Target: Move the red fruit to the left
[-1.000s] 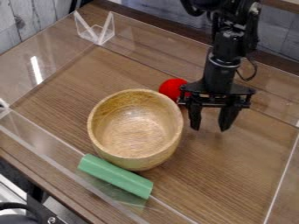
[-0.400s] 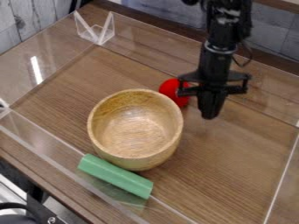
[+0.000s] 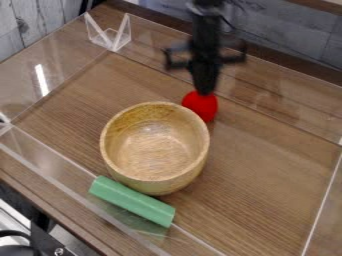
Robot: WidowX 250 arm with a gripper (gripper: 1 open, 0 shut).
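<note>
- Table (image 3: 267,180): wood-grain surface bounded by a clear wall (image 3: 40,70). No obstruction is seen on the open surface beyond and left of the bowl.
- Wooden bowl (image 3: 155,147): upright, apparently empty, near the front centre of the table.
- Green block (image 3: 131,201): lies flat in front of the bowl, just beside its near rim. Not a task item.
- Robot arm (image 3: 209,15): enters from the top edge and points downward. Its lower part is motion-blurred.
- Gripper (image 3: 203,84): the jaws read as closed together, one dark narrow mass with no gap visible. It hangs directly above the fruit; the blur prevents any finding on whether the tips touch it.
- Red fruit (image 3: 199,104): sits just beyond the bowl's far right rim, very near or touching it, and appears to rest on the table. It lies under the gripper tip, not visibly between the fingers, so I judge it is not held.
- Progress: the fruit remains by the right side of the bowl, so the move to the left is judged not done. Nothing in view shows a secure grasp.
- Outstanding: a grasp or a push against the fruit's right side, then travel leftward past the bowl's far rim.
</note>
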